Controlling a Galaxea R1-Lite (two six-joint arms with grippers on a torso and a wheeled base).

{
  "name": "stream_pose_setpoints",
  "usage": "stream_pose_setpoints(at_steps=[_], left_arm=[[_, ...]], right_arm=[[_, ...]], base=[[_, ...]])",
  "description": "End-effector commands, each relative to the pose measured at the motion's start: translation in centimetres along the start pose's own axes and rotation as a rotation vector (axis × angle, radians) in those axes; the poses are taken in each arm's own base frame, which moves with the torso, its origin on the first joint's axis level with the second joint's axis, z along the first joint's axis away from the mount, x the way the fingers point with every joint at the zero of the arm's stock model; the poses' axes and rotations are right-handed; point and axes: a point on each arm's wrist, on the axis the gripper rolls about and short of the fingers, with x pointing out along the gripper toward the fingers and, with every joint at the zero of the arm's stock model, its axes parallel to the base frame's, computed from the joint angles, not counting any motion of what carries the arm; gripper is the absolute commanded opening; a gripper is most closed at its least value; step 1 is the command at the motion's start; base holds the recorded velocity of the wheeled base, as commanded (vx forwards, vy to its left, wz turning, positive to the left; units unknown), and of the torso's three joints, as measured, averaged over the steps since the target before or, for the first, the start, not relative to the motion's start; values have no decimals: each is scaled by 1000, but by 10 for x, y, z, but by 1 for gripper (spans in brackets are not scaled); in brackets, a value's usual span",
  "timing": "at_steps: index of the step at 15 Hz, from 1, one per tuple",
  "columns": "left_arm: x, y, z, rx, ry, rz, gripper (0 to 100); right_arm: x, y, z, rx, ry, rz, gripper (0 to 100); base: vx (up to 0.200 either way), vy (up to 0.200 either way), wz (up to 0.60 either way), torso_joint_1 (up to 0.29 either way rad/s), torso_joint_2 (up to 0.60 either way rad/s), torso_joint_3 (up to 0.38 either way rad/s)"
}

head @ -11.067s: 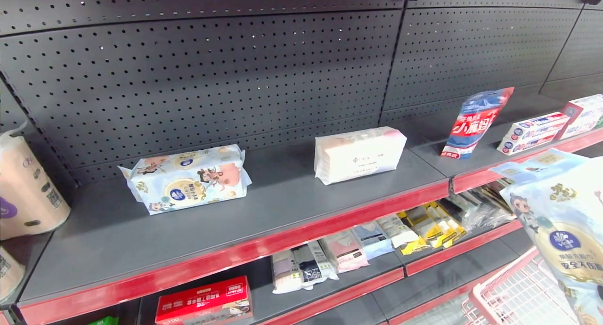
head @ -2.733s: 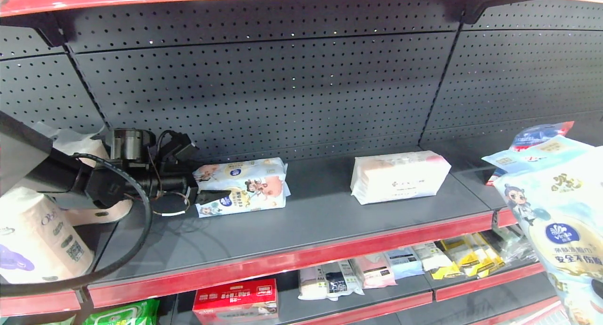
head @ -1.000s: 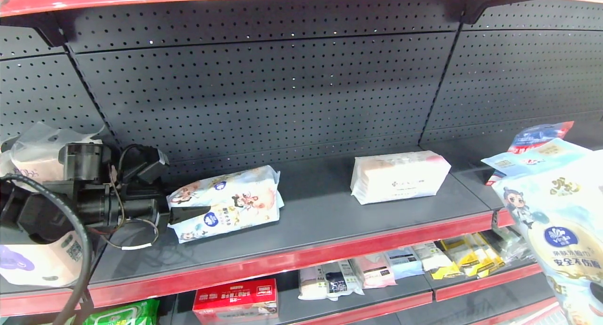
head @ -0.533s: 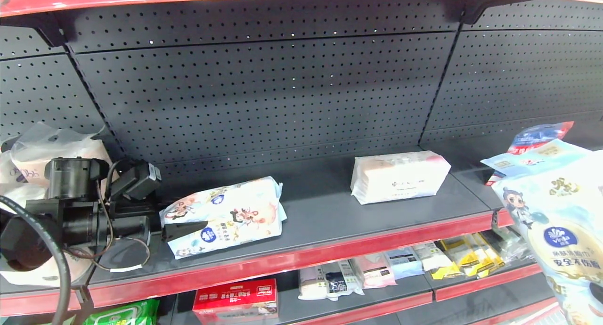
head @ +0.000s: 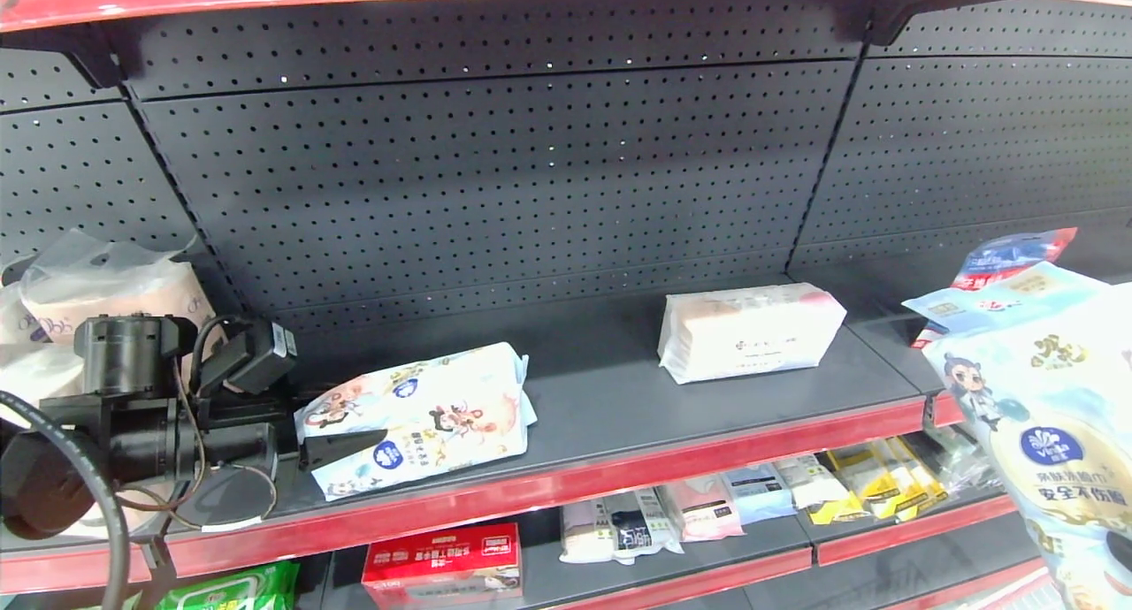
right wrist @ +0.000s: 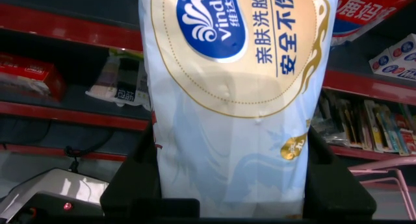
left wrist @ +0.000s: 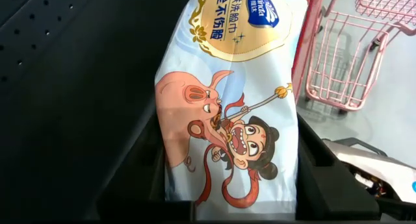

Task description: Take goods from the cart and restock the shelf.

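The right wipes pack (head: 1052, 415) runs off the head view's edge, hiding much of a blue pouch (head: 1008, 255). The left arm (head: 133, 429) part-covers toilet rolls (head: 115, 283).

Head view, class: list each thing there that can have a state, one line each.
left claw, shut on cartoon wipes pack.
cartoon wipes pack, gripped at one end, angled across the shelf.
right claw, shut on second wipes pack.
second wipes pack, held up, off the shelf.
white tissue pack, lying flat, not gripped.
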Motion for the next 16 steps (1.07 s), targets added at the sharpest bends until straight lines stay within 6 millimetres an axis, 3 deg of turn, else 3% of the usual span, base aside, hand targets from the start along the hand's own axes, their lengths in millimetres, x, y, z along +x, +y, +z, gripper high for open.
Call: stream_pose_setpoints(at_steps=[1,16], left_arm=[[-1,0,-2,-5,3,1,0],[4,6,-8,73,-25,-47,0]], right_arm=[[0,0,0,0,2,1,0],[0,1,-2,1,6,1,0]], base=[[0,0,0,0,0,0],[0,0,0,0,0,0]])
